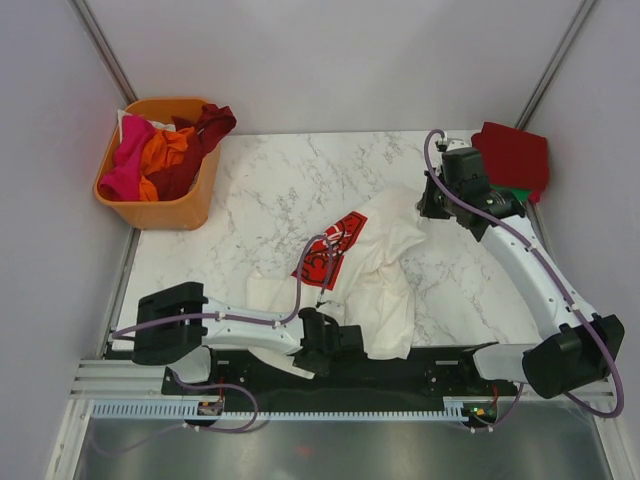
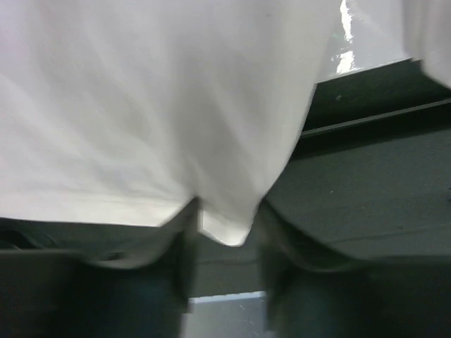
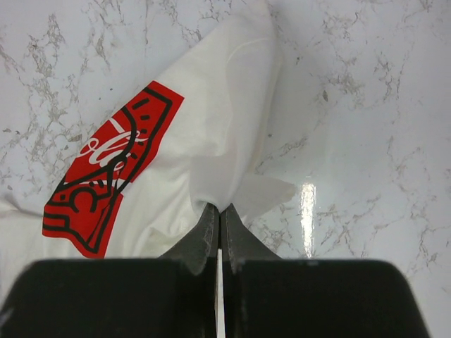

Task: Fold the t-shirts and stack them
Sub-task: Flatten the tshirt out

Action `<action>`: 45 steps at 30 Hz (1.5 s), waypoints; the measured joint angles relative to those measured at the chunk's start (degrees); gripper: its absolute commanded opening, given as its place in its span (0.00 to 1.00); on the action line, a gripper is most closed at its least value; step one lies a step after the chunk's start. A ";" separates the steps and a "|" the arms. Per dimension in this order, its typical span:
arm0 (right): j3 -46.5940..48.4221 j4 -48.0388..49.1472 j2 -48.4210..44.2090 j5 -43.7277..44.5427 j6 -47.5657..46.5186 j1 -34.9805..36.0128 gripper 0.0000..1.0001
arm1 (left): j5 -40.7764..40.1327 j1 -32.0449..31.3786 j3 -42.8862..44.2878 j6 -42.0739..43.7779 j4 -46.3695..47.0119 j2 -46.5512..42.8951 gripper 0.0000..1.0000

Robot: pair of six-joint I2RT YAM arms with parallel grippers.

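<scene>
Left fingers [image 2: 184, 271] are closing on an edge of the cream shirt [image 1: 385, 270] and right fingers pinch another; bare tabletop [image 1: 270, 180] beyond.

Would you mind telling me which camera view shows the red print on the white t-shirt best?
The right wrist view: the red print is large, its lettering partly readable. The top external view shows it small on the white t-shirt. The left wrist view shows only plain white cloth.
</scene>
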 measured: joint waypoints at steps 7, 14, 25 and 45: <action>-1.64 -1.05 -1.95 -0.20 -0.17 -1.79 0.00 | -1.18 -0.35 2.80 0.61 -1.62 2.93 0.02; -0.17 -4.85 -7.06 0.26 0.35 -3.80 0.00 | -5.75 -0.46 11.96 1.88 -15.65 -9.05 0.02; 5.09 -6.58 -15.65 5.31 1.62 -4.63 0.00 | -4.31 29.24 15.93 14.88 -16.85 -36.79 0.57; 1.46 -7.48 -11.23 4.39 1.33 -4.63 0.00 | 9.68 42.01 -7.87 17.55 -4.28 -35.23 0.44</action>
